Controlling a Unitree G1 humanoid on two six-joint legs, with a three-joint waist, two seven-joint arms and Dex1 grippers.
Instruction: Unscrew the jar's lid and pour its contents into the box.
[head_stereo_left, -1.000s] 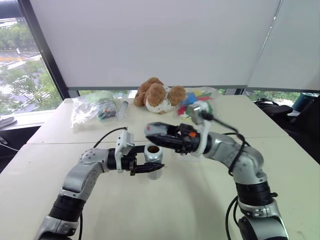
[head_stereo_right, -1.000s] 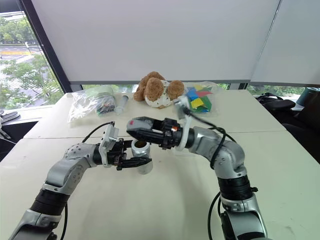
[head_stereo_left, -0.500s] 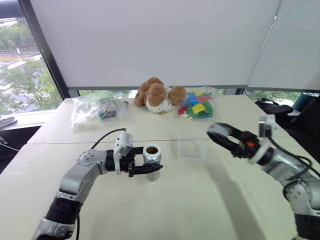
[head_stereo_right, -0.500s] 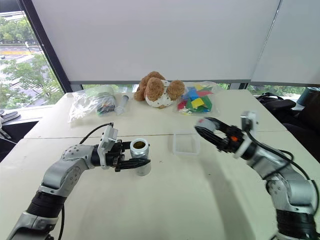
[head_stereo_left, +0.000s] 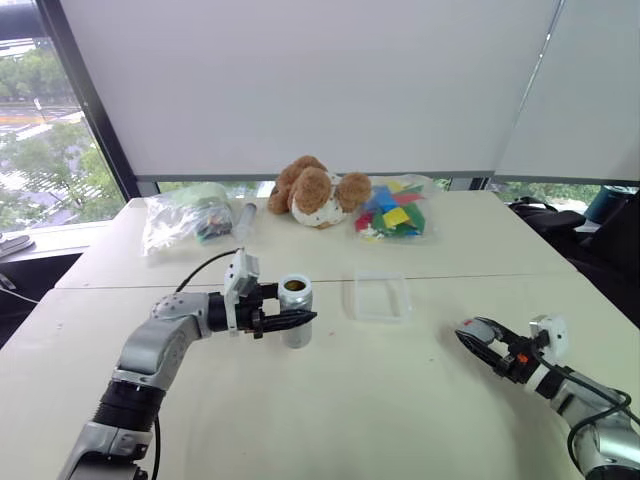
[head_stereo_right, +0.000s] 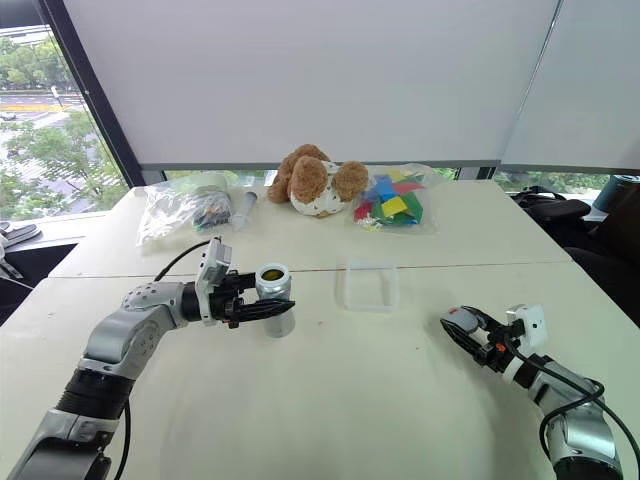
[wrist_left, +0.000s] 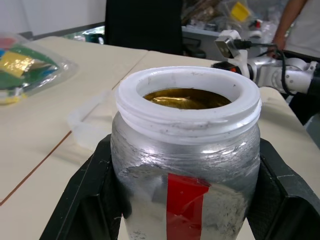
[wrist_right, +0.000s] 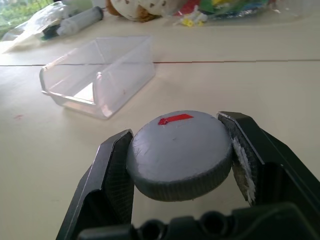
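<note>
Clamping crinkled silver jar (wrist_left: 186, 195), white threaded rim: left hand (head_stereo_left: 300, 320). Right hand (wrist_right: 182, 172) pinches ribbed grey lid (wrist_right: 181, 152).

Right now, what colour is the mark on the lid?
Red, on the grey lid; it shows best in the right wrist view.

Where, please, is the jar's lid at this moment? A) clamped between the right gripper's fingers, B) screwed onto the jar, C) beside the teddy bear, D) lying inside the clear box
A: the grey lid sits between the right gripper fingers, low over the table, while the jar stands open-mouthed in the left gripper.
</note>
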